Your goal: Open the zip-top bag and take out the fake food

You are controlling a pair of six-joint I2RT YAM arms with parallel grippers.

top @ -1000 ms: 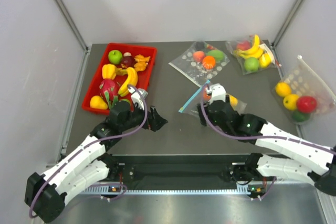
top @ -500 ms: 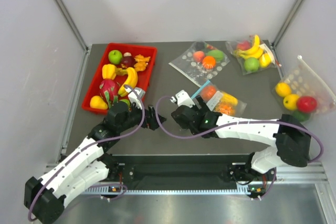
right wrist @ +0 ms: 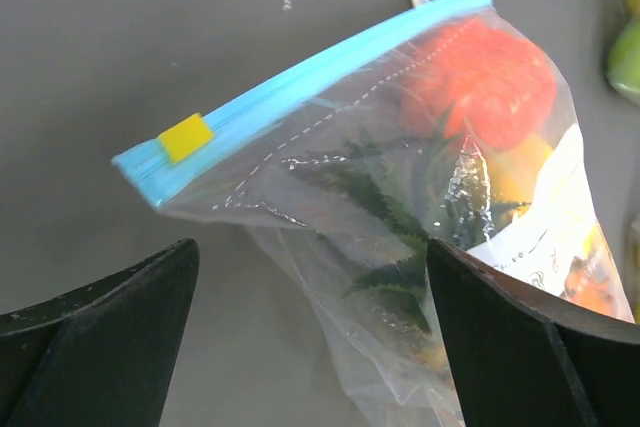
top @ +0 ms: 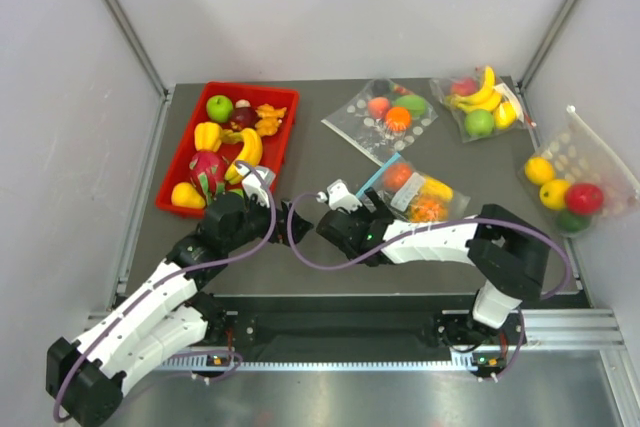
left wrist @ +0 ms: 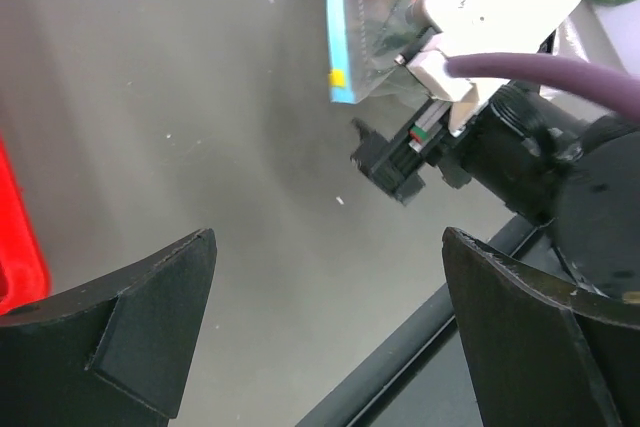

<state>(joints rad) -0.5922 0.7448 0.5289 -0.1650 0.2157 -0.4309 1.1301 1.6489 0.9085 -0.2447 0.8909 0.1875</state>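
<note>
Teal-zipped zip-top bag [right wrist: 400, 177] just ahead of right tool [right wrist: 310, 337], jaws spread.

A dark grey worktop [top: 315, 162] is lying in the middle of a small white booth. A plain back wall [top: 340, 7] is rising behind it, and a left wall [top: 60, 147] and a right wall [top: 610, 47] are closing in the sides. Two silver corner posts [top: 120, 17] are slanting up where the walls are meeting. A silver rail [top: 140, 207] is running along the worktop's left edge, and a black bar [top: 340, 319] is crossing its near edge. Below that, a brushed metal ledge [top: 350, 397] is catching soft, even light. Up close, the worktop is showing pale specks and a dull sheen.
</note>
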